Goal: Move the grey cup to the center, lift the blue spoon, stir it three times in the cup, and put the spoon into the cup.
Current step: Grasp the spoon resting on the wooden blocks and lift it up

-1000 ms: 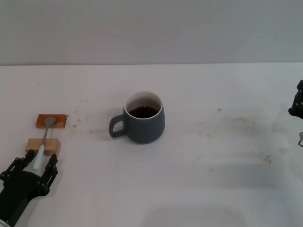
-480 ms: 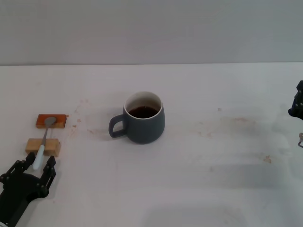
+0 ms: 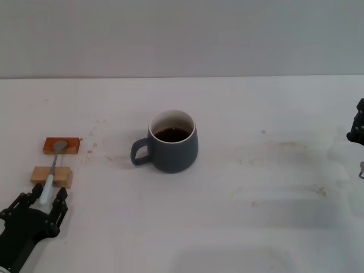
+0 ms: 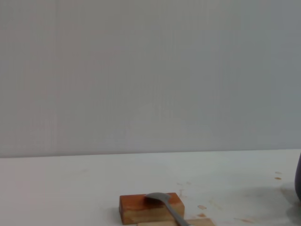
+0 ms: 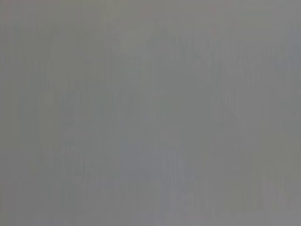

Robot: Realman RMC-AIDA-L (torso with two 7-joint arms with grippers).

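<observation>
The left end effector [image 3: 41, 205] stands open and empty, fingers flanking the handle tip of the blue spoon [image 3: 51, 174], whose long axis runs straight ahead across 2 blocks [image 3: 52, 176]. The grey cup [image 3: 169, 141] sits well to its right.

White, faintly brown-stained table [image 3: 273, 187] against a plain pale grey wall [image 3: 182, 34], evenly lit.

Head camera high, left wrist camera low

Head view looks down over the counter [image 3: 239, 227]; left wrist view skims it, sharing the orange-brown block [image 3: 61, 145] [image 4: 150, 207] at six o'clock.
</observation>
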